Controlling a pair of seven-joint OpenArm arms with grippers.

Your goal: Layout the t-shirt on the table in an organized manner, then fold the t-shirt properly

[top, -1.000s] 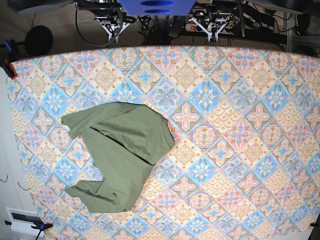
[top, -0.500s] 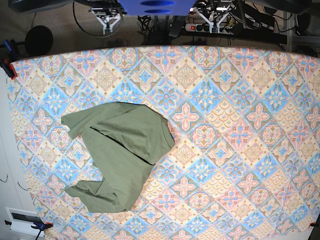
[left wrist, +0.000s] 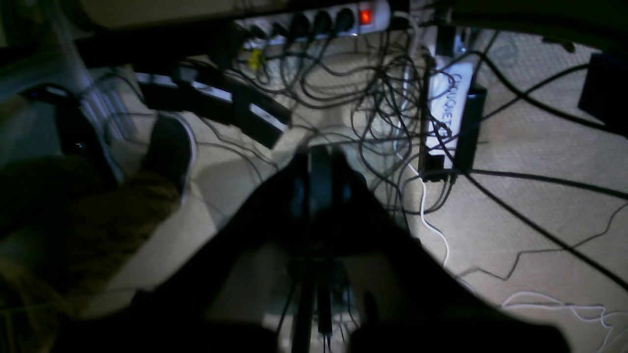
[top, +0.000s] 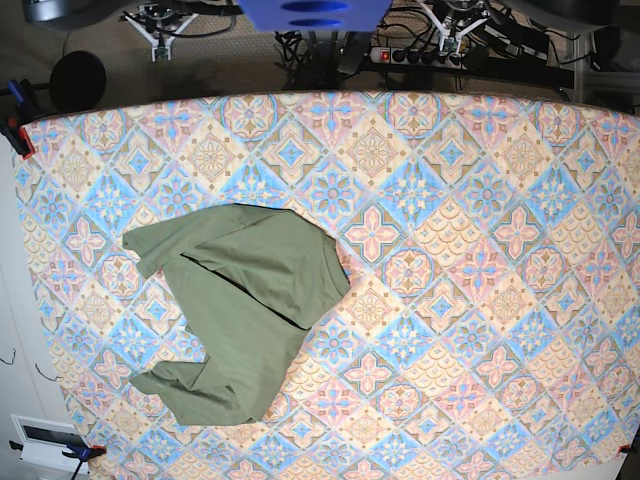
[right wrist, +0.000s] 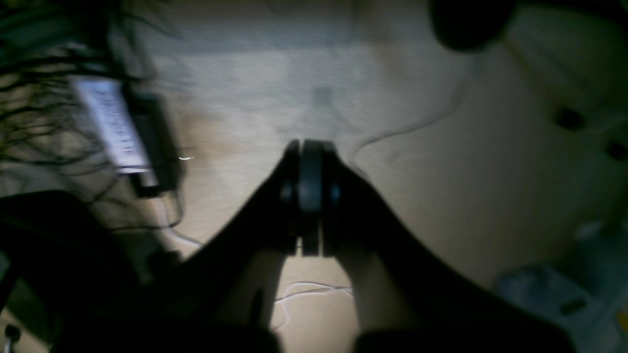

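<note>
On the table (top: 480, 250), the t-shirt (top: 240, 310) lies crumpled — both grippers pressed together, empty, cropped at top edge.

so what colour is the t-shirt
Plain olive green t-shirt, no print; clearest in the base view.

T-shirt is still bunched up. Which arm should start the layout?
Right. The t-shirt lies on the base view's left, the right gripper's side; the left gripper is across the table. Both are shut and retracted.
</note>
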